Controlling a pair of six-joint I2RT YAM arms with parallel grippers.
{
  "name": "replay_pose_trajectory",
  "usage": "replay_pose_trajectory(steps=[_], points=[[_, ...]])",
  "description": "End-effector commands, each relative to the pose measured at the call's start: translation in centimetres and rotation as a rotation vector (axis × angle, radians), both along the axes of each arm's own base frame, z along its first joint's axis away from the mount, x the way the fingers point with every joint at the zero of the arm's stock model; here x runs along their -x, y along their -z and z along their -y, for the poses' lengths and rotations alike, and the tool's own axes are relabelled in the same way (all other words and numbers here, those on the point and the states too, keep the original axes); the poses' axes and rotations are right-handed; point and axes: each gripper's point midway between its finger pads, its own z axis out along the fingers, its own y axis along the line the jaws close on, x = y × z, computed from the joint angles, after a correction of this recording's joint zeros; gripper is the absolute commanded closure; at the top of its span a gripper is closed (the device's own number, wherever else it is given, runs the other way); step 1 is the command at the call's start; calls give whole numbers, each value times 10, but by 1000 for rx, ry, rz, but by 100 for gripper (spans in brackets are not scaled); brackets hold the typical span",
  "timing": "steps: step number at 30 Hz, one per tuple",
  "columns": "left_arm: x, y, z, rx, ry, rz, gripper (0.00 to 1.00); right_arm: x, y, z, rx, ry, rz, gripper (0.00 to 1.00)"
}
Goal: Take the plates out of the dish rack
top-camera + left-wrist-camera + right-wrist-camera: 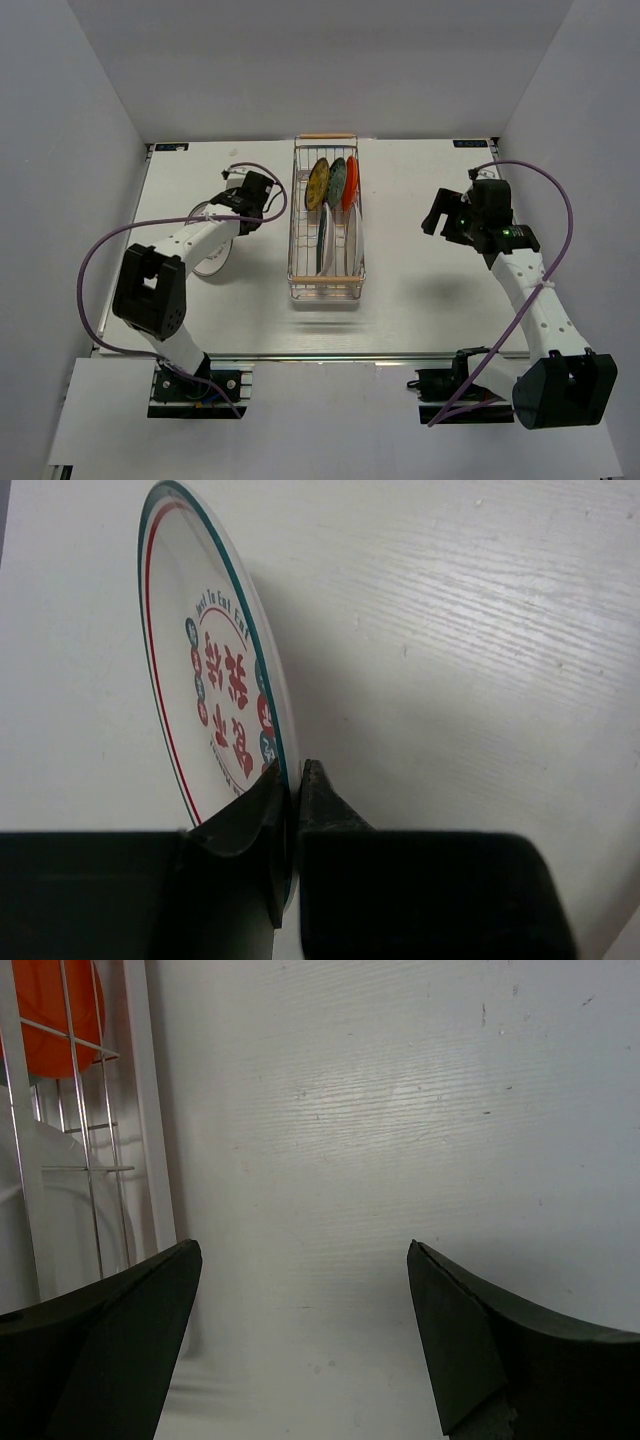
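My left gripper (292, 780) is shut on the rim of a white plate with red marks (215, 695), which stands on edge and tilted over the table left of the rack. From above, this plate (212, 263) shows partly under my left arm, with the gripper (243, 222) on it. The dish rack (296, 230) holds mustard-yellow (318, 183), grey-teal (338, 180) and orange-red (350, 182) plates at the far end and two white plates (326, 240) nearer. My right gripper (432, 215) is open and empty, right of the rack; its wrist view (305, 1290) shows the rack's wires (150, 1110) and the orange-red plate (60, 1010).
The rack has wooden bar handles at its far end (327, 137) and near end (327, 279). Grey walls enclose the white table (420, 290) on three sides. Purple cables loop off both arms.
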Motion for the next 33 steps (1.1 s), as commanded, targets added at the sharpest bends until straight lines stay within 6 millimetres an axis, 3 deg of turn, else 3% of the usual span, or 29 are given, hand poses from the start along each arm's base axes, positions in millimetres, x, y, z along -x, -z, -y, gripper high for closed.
replay_pose_trajectory(steps=[1, 3, 5, 8, 15, 20, 24, 25, 31, 33], points=[[-26, -10, 7, 21, 48, 79, 100, -7, -16, 1, 6, 2, 38, 11], [-25, 1, 6, -1, 42, 34, 100, -7, -15, 1, 6, 2, 34, 11], [-25, 13, 6, -9, 29, -1, 85, -6, -15, 1, 4, 7, 25, 11], [-25, 22, 5, 0, 9, -24, 77, -7, -14, 6, 24, 29, 31, 11], [-24, 43, 12, 30, 8, -69, 66, -5, -13, 6, 22, 32, 24, 11], [-25, 42, 16, 54, 17, -68, 55, -4, -14, 7, 24, 37, 24, 11], [-23, 39, 17, 66, 19, -67, 53, -4, -16, 7, 23, 37, 29, 11], [-22, 38, 18, 68, 19, -70, 47, -3, -15, 7, 22, 39, 25, 11], [-23, 17, 23, 107, 19, -51, 30, -1, -19, 7, 20, 39, 41, 11], [-23, 1, 29, 154, 34, -26, 25, -1, -21, 8, 19, 44, 47, 11]])
